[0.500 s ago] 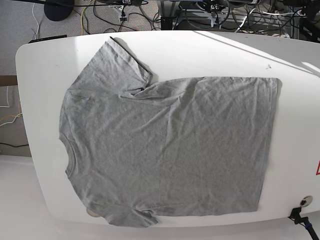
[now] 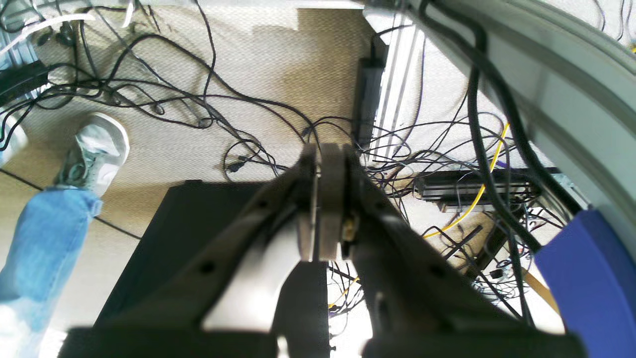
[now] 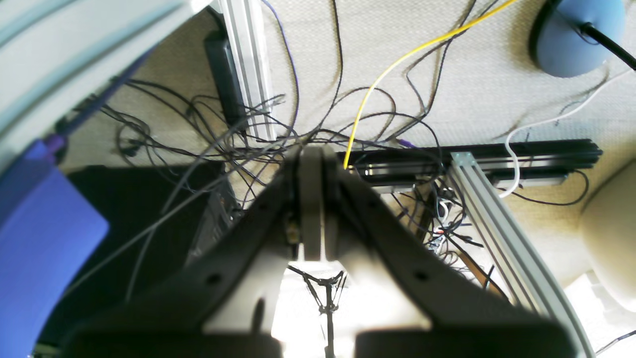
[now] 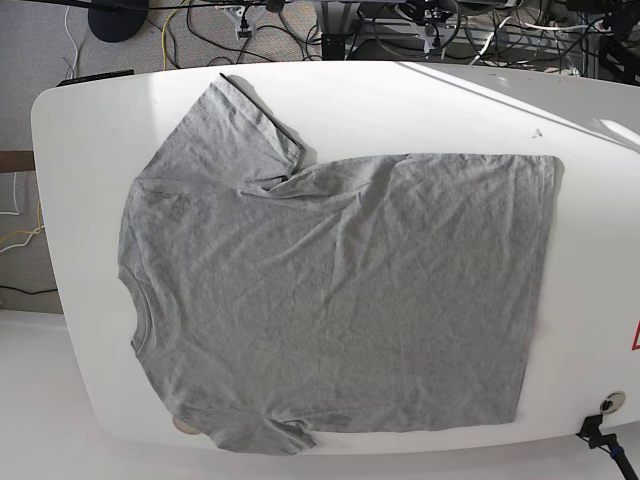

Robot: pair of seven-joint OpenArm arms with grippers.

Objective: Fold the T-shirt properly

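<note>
A: Base view first. Any change over the last half second?

B: None to speak of. T-shirt (image 4: 330, 300) spread flat on the white table (image 4: 90, 130), plain side up, neck toward the view's left edge, hem toward the right, same wrinkles and same outline as 0.5 s ago. Only the grippers' tips in sight, at the top edge. Folding not begun.

A: Left wrist view?

B: Pointed at the floor, not the table. Left gripper (image 2: 325, 154) closed, fingers pressed together, nothing held. Below it, tangled cables (image 2: 208, 99), a black box (image 2: 189, 233), a white sneaker (image 2: 97, 151) and a blue jeans leg (image 2: 42, 248).

A: Right wrist view?

B: Much the same. Right gripper (image 3: 310, 151) closed and empty, over a yellow cable (image 3: 397, 59) and aluminium rails (image 3: 497, 223). No shirt visible from either wrist.

A: Meaning for the task?

B: Probably 2 parked arms; all folds ahead.
</note>
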